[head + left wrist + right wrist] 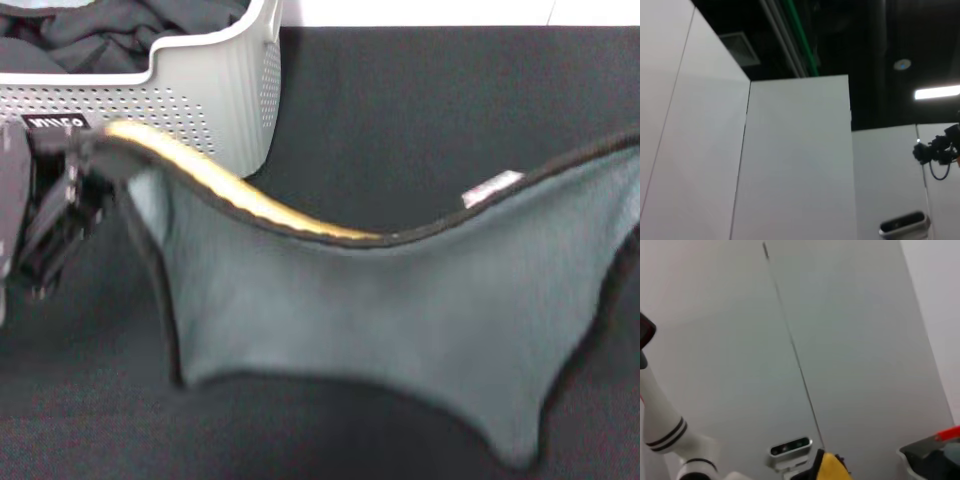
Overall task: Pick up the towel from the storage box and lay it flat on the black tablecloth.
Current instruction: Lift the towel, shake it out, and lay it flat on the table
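Observation:
The towel (400,310) hangs spread in the air above the black tablecloth (430,110), grey-green side toward me, with a yellow-orange strip folded over along its top edge. My left gripper (95,150) is shut on the towel's left corner, just in front of the storage box (215,110). The towel's right corner is pulled up and runs out past the right edge of the head view, where my right gripper is hidden. In the right wrist view a yellow bit of towel (832,467) shows close to the camera. The lower corners hang loose.
A bunched black garment (110,35) lies inside the storage box at the back left. The box carries a small black label (55,122). Both wrist views look up at white wall panels (790,160).

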{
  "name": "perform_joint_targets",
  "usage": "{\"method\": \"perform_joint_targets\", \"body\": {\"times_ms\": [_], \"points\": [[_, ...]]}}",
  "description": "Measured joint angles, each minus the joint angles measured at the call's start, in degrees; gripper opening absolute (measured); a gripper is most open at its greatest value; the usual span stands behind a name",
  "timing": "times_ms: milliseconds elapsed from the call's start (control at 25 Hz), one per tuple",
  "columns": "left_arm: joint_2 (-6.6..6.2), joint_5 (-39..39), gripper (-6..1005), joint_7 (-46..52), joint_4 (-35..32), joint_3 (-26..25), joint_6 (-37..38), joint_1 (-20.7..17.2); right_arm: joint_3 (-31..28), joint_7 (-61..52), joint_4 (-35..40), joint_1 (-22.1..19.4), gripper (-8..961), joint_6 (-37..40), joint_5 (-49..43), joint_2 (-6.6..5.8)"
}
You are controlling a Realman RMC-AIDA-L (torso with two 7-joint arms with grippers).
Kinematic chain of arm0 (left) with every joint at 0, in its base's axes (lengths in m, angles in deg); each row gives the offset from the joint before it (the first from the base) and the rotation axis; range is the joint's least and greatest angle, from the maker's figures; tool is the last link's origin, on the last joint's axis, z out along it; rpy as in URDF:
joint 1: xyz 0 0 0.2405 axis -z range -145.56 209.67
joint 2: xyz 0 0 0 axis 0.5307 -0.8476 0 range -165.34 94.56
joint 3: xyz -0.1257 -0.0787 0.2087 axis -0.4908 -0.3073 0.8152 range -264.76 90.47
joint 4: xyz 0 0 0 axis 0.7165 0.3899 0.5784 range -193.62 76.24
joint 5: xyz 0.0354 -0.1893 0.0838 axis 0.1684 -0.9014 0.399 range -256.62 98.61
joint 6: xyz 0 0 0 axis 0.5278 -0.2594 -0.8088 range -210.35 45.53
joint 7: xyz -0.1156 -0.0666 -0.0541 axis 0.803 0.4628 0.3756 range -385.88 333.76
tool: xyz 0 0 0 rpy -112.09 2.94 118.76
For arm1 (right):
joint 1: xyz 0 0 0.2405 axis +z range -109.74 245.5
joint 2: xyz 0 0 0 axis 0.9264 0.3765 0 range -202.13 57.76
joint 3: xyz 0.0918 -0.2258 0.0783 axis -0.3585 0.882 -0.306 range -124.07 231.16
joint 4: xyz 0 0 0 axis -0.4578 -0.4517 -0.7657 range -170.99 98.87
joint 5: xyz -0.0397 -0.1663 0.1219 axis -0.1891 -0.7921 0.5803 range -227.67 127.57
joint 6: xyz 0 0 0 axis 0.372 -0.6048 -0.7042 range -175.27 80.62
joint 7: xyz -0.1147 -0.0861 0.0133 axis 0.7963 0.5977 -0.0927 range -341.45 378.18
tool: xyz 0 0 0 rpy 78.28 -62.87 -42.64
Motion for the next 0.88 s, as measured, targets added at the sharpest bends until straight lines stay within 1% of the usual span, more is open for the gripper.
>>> {"method": "perform_joint_targets", "body": {"times_ms": [80, 120, 160, 200, 240, 320, 360, 440, 520, 560, 640, 680, 880], "points": [[0.41, 1.2, 29, -0.3, 1.9, -0.2, -0.7, -0.4, -0.2, 0.4, -1.5, -0.1, 33, 0.2, -2.5, 0.73], [0.72, 1.6, 29, -0.7, 3.9, -0.4, -1.6, 0.0, -0.2, 0.4, -1.5, -0.1, 33, 0.2, -2.5, 0.73], [0.97, 1.8, 29, -1.2, 5.6, -0.7, -2.8, 0.4, -0.1, 0.9, -3.1, 0.5, 33, 0.6, -4.4, 1.01], [1.31, 1.8, 28, -1.8, 7.5, -1.1, -4.7, 1.1, -0.6, 3.6, -10.2, 4.3, 33, 2.3, -11.5, 1.72], [1.58, 1.8, 28, -2.3, 8.9, -1.4, -6.7, 1.7, -0.9, 5.2, -13.7, 6.4, 33, 3.3, -14.2, 1.90], [2.19, 1.8, 28, -3.4, 11.0, -1.9, -12.1, 3.1, -2.1, 9.3, -24.0, 12.3, 33, 5.2, -19.9, 2.06], [2.57, 1.9, 28, -4.0, 11.9, -2.4, -16.7, 4.3, -3.1, 11.7, -30.3, 15.9, 33, 6.0, -22.3, 1.92], [2.78, 2.0, 29, -4.5, 12.2, -2.6, -20.8, 5.4, -5.8, 16.7, -41.1, 22.5, 33, 7.4, -26.5, 1.25], [2.96, 2.0, 29, -5.0, 12.5, -2.4, -25.9, 7.2, -8.6, 19.8, -48.1, 26.4, 33, 8.8, -29.7, 0.61], [3.00, 2.0, 29, -5.0, 12.5, -2.4, -27.5, 7.8, -9.6, 20.5, -50.3, 27.4, 33, 9.7, -30.9, 0.36], [3.02, 2.1, 28, -5.0, 12.6, -2.3, -30.4, 8.7, -10.3, 20.8, -51.0, 28.2, 33, 11.6, -32.1, 0.16], [3.02, 2.1, 28, -4.9, 12.6, -2.3, -31.6, 9.0, -10.4, 20.7, -50.1, 28.4, 33, 12.8, -32.1, 0.08], [3.03, 2.1, 27, -4.9, 12.7, -2.3, -35.6, 9.3, -10.3, 19.9, -48.8, 29.9, 34, 18.5, -32.6, -0.24]]}}
